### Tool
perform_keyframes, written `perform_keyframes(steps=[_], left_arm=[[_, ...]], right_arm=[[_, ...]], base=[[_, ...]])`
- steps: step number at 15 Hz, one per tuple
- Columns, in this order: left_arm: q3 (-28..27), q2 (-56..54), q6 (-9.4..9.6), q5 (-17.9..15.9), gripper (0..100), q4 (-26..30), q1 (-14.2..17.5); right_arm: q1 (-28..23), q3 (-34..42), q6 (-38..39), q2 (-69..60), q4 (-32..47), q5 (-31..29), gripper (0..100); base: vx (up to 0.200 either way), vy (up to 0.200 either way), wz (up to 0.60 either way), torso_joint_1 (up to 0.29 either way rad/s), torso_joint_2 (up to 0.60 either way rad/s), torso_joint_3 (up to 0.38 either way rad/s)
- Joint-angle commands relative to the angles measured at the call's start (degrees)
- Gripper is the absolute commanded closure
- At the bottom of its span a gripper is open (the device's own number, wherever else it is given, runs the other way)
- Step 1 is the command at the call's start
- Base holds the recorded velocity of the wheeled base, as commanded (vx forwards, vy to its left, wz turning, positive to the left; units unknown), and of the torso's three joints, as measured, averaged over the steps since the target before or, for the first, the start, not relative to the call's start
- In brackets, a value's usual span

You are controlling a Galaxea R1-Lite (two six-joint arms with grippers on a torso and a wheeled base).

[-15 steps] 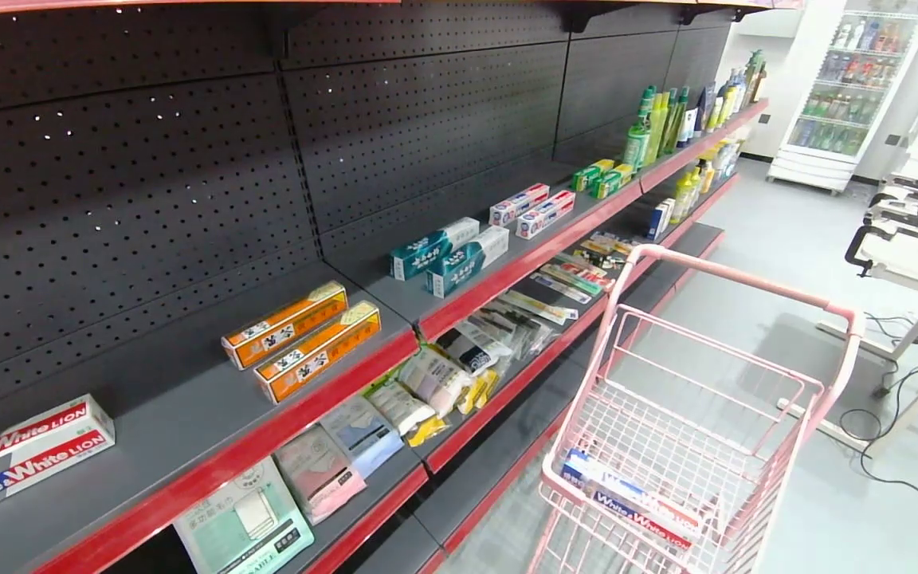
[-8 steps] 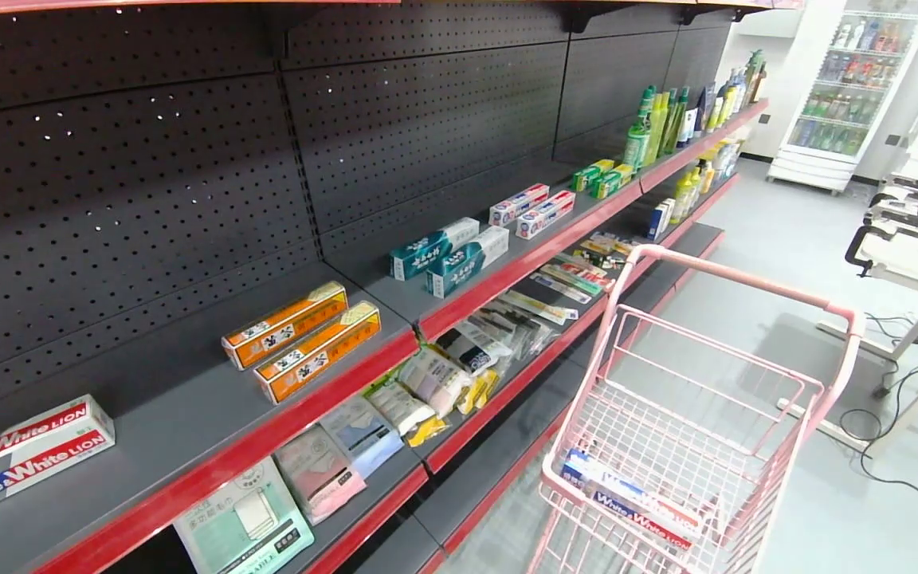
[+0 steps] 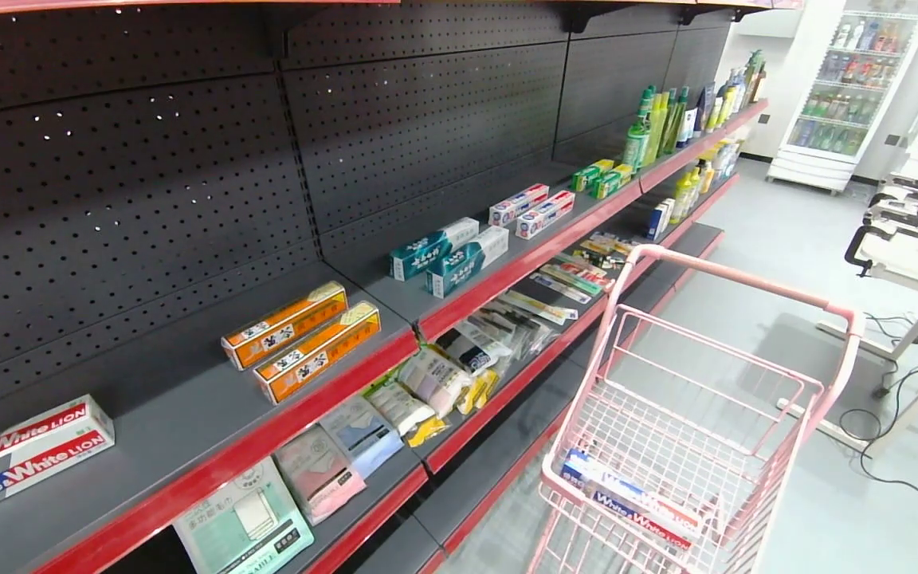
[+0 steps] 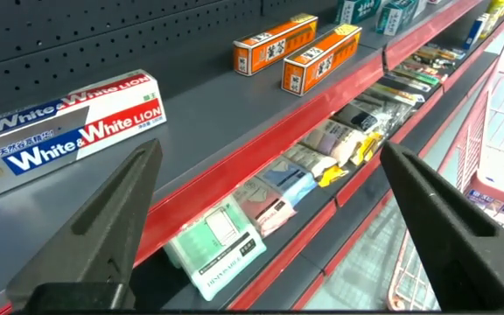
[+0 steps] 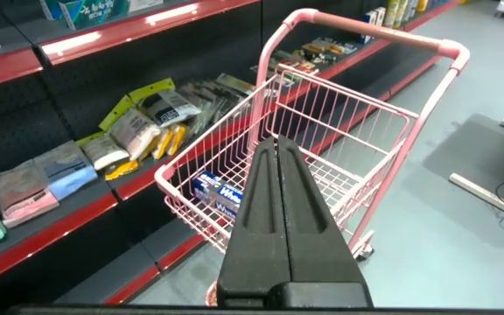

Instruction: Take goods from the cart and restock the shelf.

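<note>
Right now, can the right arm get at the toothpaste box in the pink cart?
Probably yes. The pink cart is open on top, the toothpaste box lies uncovered inside, and nothing stands between it and the right tool. That tool is shut and must open first.

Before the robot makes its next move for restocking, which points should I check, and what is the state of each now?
1. Goods in pink cart: ok, a toothpaste box lies at its bottom.
2. Right gripper open for grasping: not ok, shut.
3. Left gripper open: ok.
4. Free room on shelf beside matching boxes: ok.
5. Number of boxes in cart: cannot tell.
</note>
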Motion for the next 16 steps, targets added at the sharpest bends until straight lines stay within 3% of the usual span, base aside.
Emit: perform_keyframes(steps=[1,8,9,10,11,14,16], left_arm=[[0.00,0.02,0.02,-0.01,0,0.00,0.01],[0.00,0.02,0.02,-0.01,0,0.00,0.01],[0.00,0.02,0.02,-0.01,0,0.00,0.01],[0.00,0.02,0.02,-0.01,0,0.00,0.01],[0.00,0.02,0.02,-0.01,0,0.00,0.01],[0.00,0.02,-0.16,-0.01,0,0.00,0.01],[0.00,0.02,-0.16,-0.01,0,0.00,0.01]], right_arm=[[0.01,0.00,0.03,-0.02,-0.04,-0.03,100],[0.10,-0.18,1.08,1.47,0.14,0.85,100],[0.37,-9.49,1.43,9.29,0.40,0.67,100],[-0.42,-20.92,6.53,23.79,-0.13,-1.08,100],[-0.07,-26.28,8.46,29.33,0.84,-0.56,100],[-0.25,-28.74,8.29,54.03,-1.01,5.25,100],[-2.36,-29.36,5.04,75.12,-13.93,7.97,100]], base=[[0.000,0.000,-0.60,0.002,0.00,0.002],[0.000,0.000,0.00,0.000,0.00,0.000],[0.000,0.000,0.00,0.000,0.00,0.000],[0.000,0.000,0.00,0.000,0.00,0.000],[0.000,0.000,0.00,0.000,0.00,0.000],[0.000,0.000,0.00,0.000,0.00,0.000],[0.000,0.000,0.00,0.000,0.00,0.000]])
